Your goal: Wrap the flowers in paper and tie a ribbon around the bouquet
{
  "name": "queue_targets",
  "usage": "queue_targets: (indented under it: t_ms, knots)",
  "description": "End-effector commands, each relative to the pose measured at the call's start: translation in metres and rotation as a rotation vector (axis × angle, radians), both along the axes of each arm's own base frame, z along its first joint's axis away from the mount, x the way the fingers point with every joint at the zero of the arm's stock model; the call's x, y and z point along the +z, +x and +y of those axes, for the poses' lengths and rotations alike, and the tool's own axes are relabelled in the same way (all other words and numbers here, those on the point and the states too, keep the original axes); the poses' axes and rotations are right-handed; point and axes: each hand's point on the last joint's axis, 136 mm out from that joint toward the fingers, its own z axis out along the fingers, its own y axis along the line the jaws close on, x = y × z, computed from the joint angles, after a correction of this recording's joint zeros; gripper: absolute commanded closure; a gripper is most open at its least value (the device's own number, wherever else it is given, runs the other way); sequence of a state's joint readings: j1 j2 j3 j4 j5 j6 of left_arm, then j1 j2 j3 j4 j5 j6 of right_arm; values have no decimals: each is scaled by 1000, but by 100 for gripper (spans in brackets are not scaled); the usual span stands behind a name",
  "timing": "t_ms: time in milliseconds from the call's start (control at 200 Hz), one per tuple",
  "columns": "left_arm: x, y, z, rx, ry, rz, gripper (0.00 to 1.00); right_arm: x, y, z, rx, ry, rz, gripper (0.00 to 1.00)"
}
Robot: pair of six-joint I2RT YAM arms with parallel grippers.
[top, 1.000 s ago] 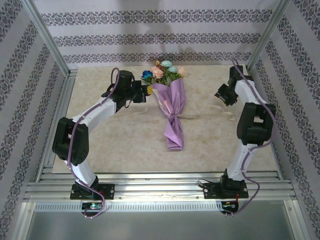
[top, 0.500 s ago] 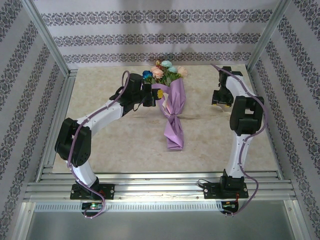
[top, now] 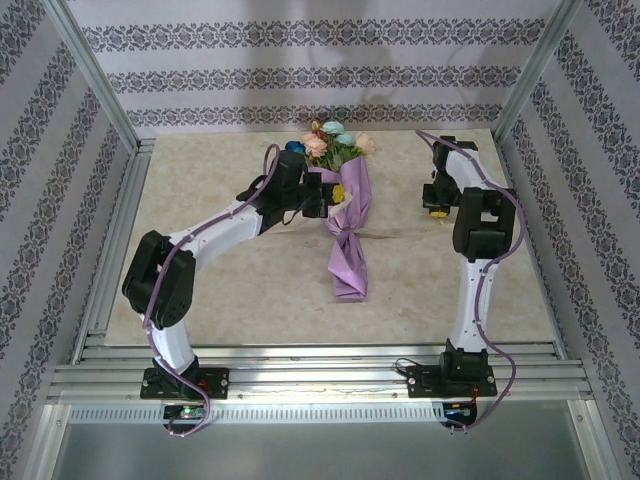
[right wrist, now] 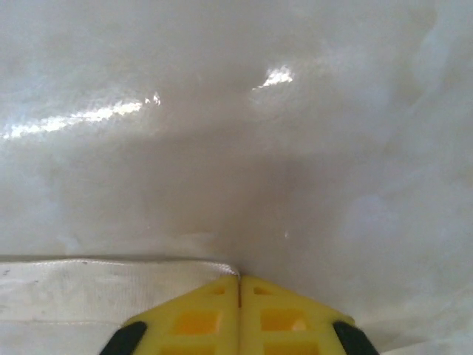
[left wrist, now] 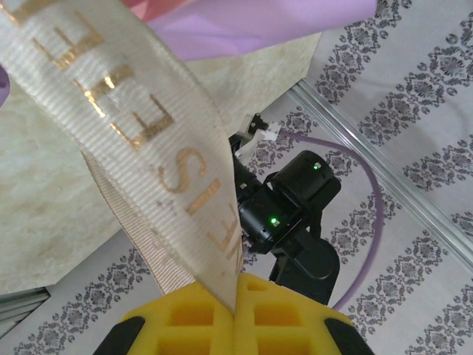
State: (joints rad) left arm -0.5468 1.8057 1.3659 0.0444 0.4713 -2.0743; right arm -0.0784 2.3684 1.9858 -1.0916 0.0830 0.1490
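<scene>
The bouquet (top: 347, 225) lies mid-table, a lilac paper (top: 350, 192) cone with the flowers (top: 330, 142) at its far end. The cream ribbon (top: 392, 236) crosses its waist and trails to both sides. My left gripper (top: 322, 197) is against the cone's left side. In the left wrist view its yellow pads (left wrist: 185, 325) are shut on the gold-lettered ribbon (left wrist: 140, 126), with the paper (left wrist: 259, 22) above. My right gripper (top: 437, 212) points down at the table, right of the bouquet. Its pads (right wrist: 192, 318) are shut, and the ribbon's (right wrist: 103, 292) end runs in at their tip.
The marble-patterned table (top: 230, 280) is ringed by patterned walls and aluminium posts (top: 95, 80). A slotted metal rail (top: 320, 380) runs along the near edge by the arm bases. The right arm (left wrist: 292, 203) shows in the left wrist view.
My left gripper has carried its ribbon end right, up against the bouquet. My right gripper swung in, came down onto the table and went from open to shut on the ribbon's end.
</scene>
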Motion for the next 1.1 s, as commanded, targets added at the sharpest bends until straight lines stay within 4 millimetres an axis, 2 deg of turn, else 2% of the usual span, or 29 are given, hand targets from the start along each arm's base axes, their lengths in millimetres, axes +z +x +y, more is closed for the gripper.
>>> queue_targets:
  t_ms: [0,175,305,390,460,664,734,784,869,939,1029,1094]
  knots:
    - [20,4,-9,8,-67,-18,100,14,1,-6,-47,-21,-29,100]
    - [15,5,-13,0,-64,-18,100,98,28,-9,-149,-16,-297,100]
    - [11,8,-20,-13,-62,-38,100,168,53,19,-210,158,-483,100]
    - [6,11,-23,-25,-58,-59,100,218,62,51,-219,297,-602,100]
    - [2,14,-25,-39,-56,-89,100,257,63,86,-199,403,-682,100]
    - [-22,6,-22,-116,53,-175,100,346,31,189,-111,669,-804,100]
    - [-25,3,-22,-135,71,-209,100,369,21,214,-96,761,-838,100]
    - [-20,1,-24,-159,82,-255,100,381,17,233,-80,828,-844,100]
    - [-20,-6,-28,-224,144,-321,100,396,11,262,-34,895,-846,100]
    - [-29,-14,-31,-276,212,-360,100,407,6,286,19,941,-852,100]
    - [-40,-19,-32,-314,286,-416,100,420,-2,309,61,981,-857,100]
    - [-46,-22,-32,-327,327,-459,100,428,-6,319,81,971,-884,100]
